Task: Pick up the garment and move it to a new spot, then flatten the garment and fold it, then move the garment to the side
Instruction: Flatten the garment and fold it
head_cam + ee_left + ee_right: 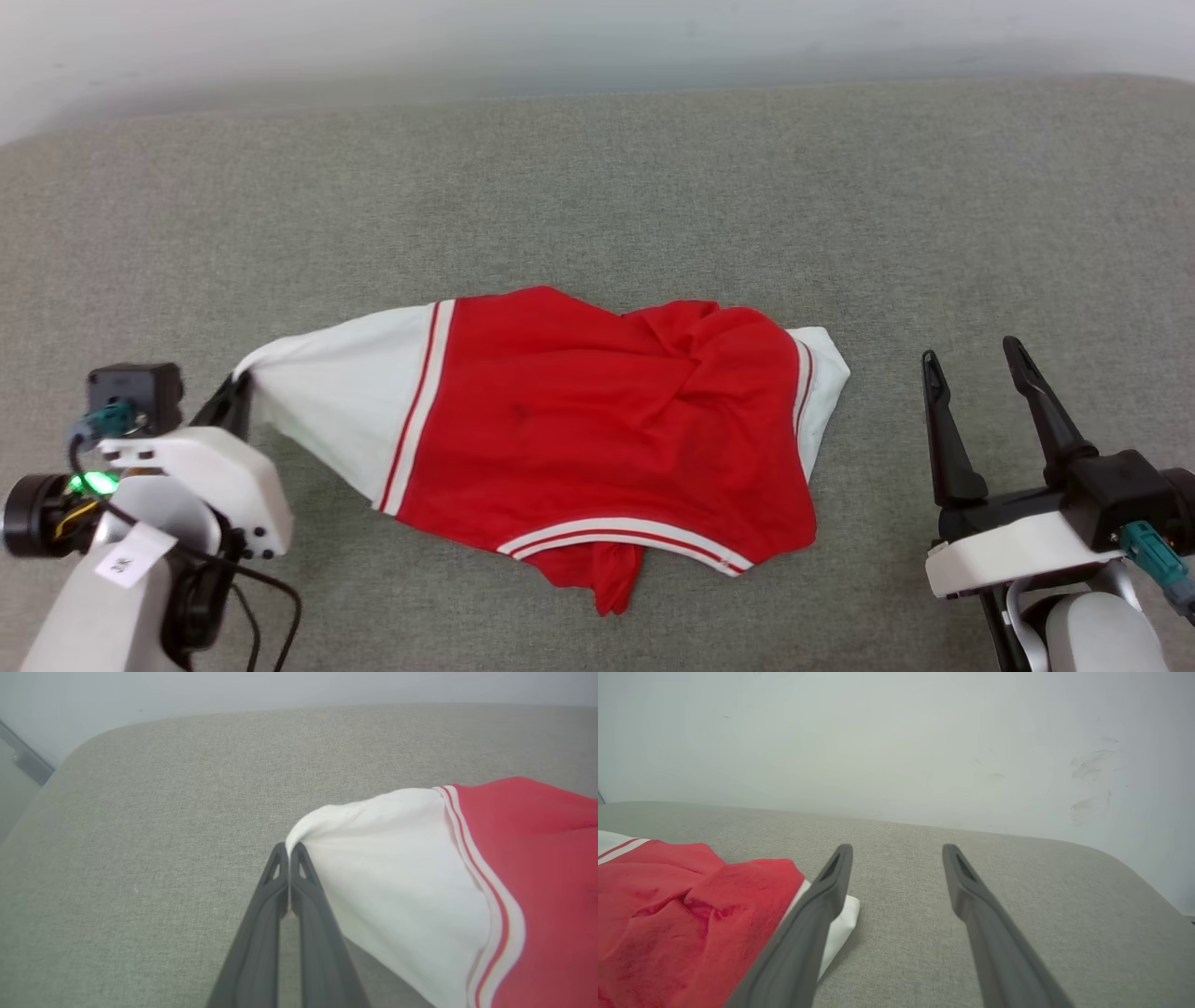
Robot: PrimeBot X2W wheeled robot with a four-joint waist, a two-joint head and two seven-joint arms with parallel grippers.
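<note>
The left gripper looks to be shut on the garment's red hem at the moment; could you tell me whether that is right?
Not quite: the left gripper is shut on the garment's white sleeve, not its red hem, as the left wrist view shows.

Surface: bare grey fabric behind, in front of and to both sides of shirt.
Obstacles: shirt, rumpled, mid-surface; wall along far edge.
Right gripper: bare fabric ahead.
</note>
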